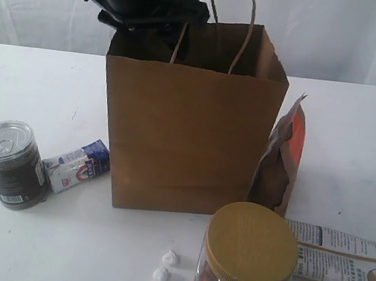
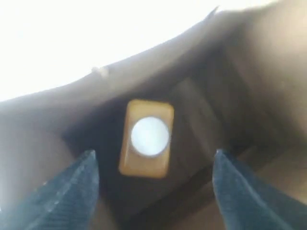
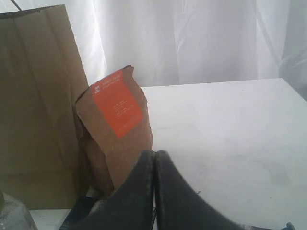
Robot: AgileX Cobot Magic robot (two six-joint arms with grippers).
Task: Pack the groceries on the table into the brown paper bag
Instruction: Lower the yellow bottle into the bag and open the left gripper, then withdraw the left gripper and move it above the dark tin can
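**A:** Where is the left end effector [image 2: 154, 155]?

**B:** Over the mouth of the bag [image 1: 184, 140], fingers spread, nothing between them. Straight below it, one bottle [image 2: 146, 138] stands upright on the bag's floor, white cap up.

**A:** And the right end effector [image 3: 154, 158]?

**B:** Well above the desk [image 1: 353, 133], fingers pressed together, empty. The pouch [image 3: 117, 129] stands just ahead of it with its long axis upright. It sits against the bag's right wall, touching as far as I can tell.

**A:** So the right arm goes for it?

**B:** I'd judge so, since it's the nearer one. The can [image 1: 12, 163] and carton [image 1: 76, 164] sit left of the bag, closer to the left arm.

**A:** What's the count?

**B:** One bag with one bottle inside. Eight things are outside: one can, one carton, one pouch, one jar [image 1: 248, 257], one packet [image 1: 341, 259] lying flat and three small white pieces.
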